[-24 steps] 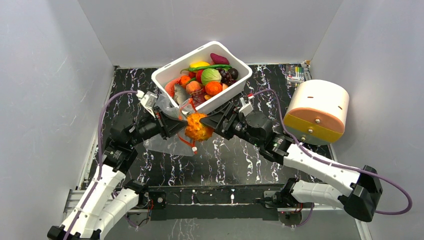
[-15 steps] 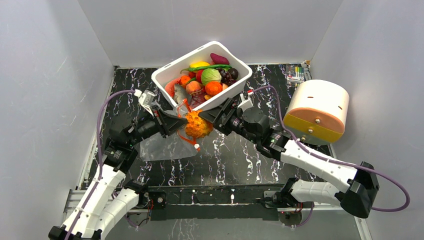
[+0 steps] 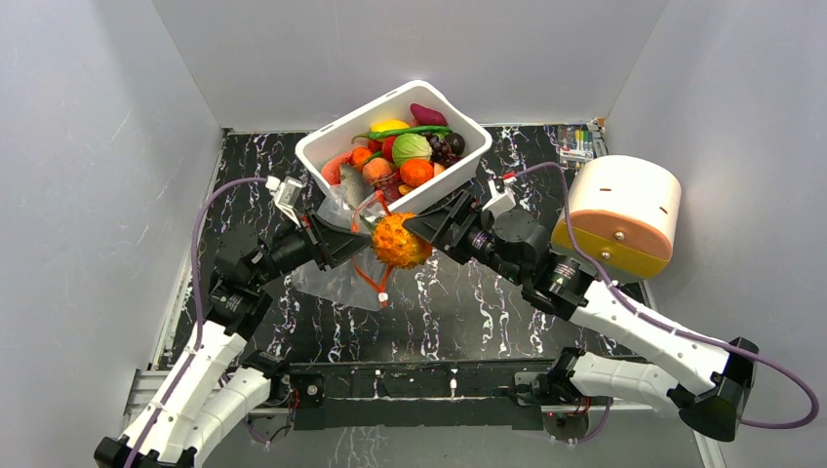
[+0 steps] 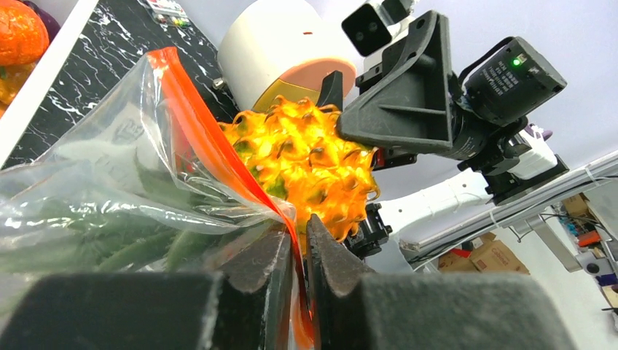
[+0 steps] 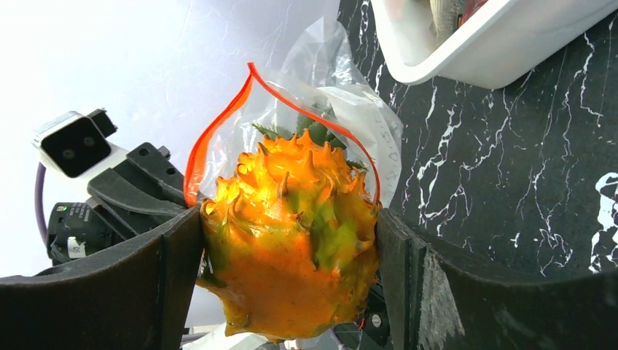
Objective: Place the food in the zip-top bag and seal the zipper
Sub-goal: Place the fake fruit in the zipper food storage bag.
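Pineapple (image 5: 291, 240) clamped in right pincer (image 5: 288, 251) — leaves inside zip-top bag (image 4: 109, 168).

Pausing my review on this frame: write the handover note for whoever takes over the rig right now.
Left gripper: shut on the zipper, holding the zip-top bag up with its mouth open.
Right gripper: shut on the pineapple, which is at the bag's mouth and not yet inside.
Remaining food: in the white tub.
Done: bag opened, pineapple picked up.
Left: push the pineapple in and release it, load the remaining food, seal the zipper.
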You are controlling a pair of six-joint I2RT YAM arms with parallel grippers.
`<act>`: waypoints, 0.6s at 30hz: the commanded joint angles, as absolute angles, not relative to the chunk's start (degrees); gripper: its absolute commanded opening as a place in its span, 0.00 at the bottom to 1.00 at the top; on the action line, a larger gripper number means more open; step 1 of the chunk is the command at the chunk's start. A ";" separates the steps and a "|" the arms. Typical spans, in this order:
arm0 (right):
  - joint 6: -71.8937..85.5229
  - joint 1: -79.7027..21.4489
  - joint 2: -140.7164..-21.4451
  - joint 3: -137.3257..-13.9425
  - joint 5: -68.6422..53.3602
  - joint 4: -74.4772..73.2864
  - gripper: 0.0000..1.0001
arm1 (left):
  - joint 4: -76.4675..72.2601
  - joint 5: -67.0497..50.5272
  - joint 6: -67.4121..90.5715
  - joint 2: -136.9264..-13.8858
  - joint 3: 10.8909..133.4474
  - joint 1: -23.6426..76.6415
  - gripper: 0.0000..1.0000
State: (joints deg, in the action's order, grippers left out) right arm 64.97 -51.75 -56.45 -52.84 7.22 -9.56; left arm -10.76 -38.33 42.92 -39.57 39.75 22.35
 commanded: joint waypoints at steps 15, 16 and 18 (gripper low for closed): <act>58.88 -51.85 -60.94 -56.08 12.98 -10.21 0.43 | -9.87 -41.36 38.62 -43.87 42.80 22.68 0.00; 58.84 -51.83 -60.73 -55.69 11.98 -9.10 0.42 | -7.24 -40.81 36.90 -44.17 43.95 22.71 0.06; 57.80 -51.83 -59.69 -54.73 9.38 -5.94 0.40 | -2.07 -40.07 33.03 -45.05 46.06 22.68 0.21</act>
